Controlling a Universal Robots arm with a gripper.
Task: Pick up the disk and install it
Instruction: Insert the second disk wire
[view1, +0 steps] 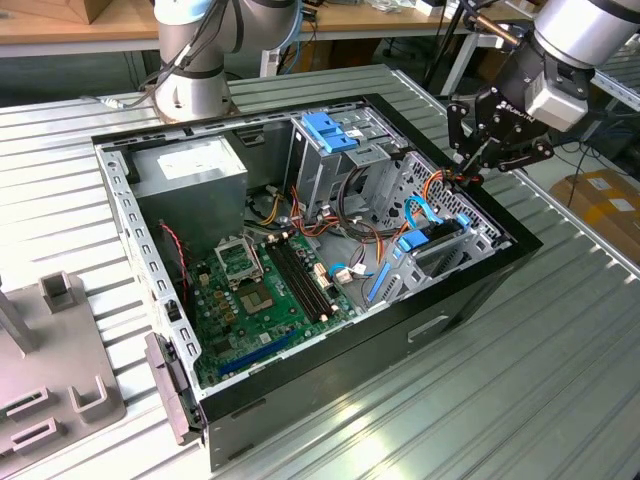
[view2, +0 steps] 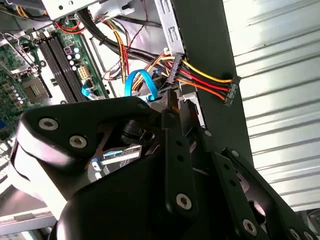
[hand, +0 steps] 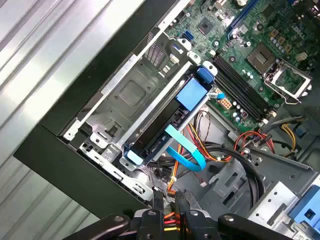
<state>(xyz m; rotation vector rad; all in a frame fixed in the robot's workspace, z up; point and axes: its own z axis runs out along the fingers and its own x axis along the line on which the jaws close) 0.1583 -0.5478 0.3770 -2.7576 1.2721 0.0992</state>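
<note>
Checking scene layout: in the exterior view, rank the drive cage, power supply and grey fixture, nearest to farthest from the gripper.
1. Drive cage, inside the case, toward the gripper.
2. Power supply, at the case's opposite end.
3. Grey fixture, on the table, exterior view's left.

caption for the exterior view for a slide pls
Black robot gripper poised over the right rim of an open black desktop computer case, near orange-red power cables and a blue-bracketed drive bay.
</note>
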